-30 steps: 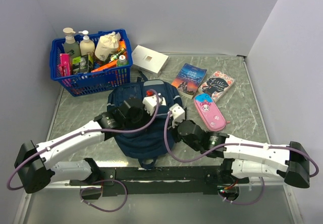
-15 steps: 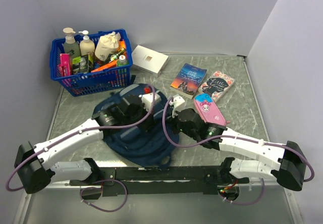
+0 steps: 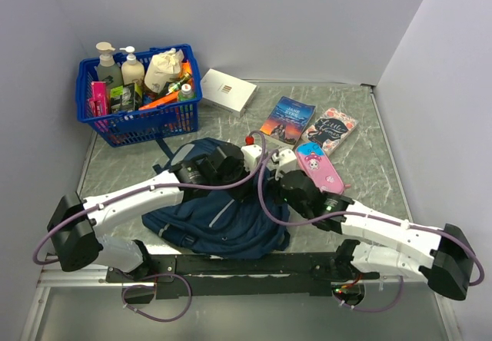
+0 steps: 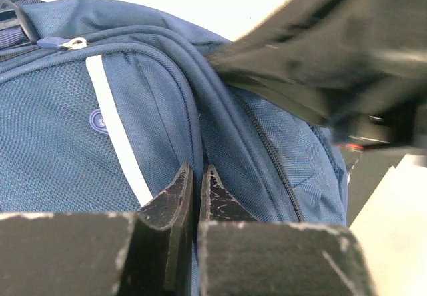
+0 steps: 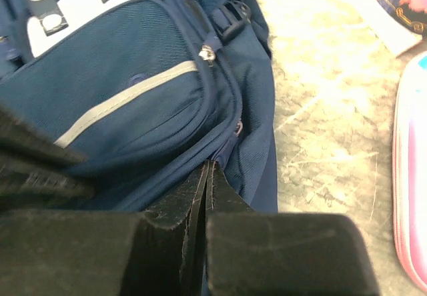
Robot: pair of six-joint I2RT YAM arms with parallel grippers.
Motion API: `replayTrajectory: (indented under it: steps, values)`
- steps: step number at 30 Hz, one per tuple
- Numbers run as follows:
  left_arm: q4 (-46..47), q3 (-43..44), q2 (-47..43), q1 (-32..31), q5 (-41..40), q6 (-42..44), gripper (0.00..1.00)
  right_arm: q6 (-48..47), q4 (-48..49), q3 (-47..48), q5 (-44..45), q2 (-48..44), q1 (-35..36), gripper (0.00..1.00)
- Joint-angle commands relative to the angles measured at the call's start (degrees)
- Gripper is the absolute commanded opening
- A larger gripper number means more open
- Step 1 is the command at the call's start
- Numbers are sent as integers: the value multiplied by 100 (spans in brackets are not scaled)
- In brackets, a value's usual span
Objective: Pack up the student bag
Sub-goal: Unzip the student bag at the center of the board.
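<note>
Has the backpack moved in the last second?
Yes. The student bag has slumped lower in the top view, away from the blue basket, and spread wider sideways.

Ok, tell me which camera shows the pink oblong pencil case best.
The top external view: the pink oblong pencil case lies in nearly full view. The right wrist view catches only one edge of the case at its right border; the left wrist view shows none of it.
</note>
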Motion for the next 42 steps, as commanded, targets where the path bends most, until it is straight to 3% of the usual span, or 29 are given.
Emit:
replayTrajectory:
  steps: [1,13,19,22,23,27,29,32,37,42]
  values:
    - [957,90,-14,70,191,43,1,-177,551,-175,-469,-671,160,0]
    - [1195,-211,161,88,15,412,1,34,375,-413,-1269,-1199,195,0]
    - [608,-113,-277,255,594,1201,1,-53,234,-527,-760,-1217,152,1]
    - [106,-613,-1032,395,1393,2290,1,-246,593,-588,-811,-1252,38,22]
    - [-52,-789,-1286,404,1552,3015,1,-334,734,-693,-899,-1260,11,25]
    - [-720,-1527,-2717,492,1746,4450,1,-755,1192,-905,-1172,-1226,-42,43]
    - [-1212,-1616,-3037,527,1852,5285,1,-870,1253,-949,-1452,-1120,-42,45]
    - [-1389,-1766,-3450,536,1817,5632,1,-1204,1463,-984,-2267,-1023,-42,49]
    - [-1240,-1775,-3329,527,1747,5343,1,-1276,1851,-1116,-3148,-962,-42,55]
    - [-522,-1827,-3109,536,1597,4834,1,-793,1947,-1151,-3571,-769,-42,57]
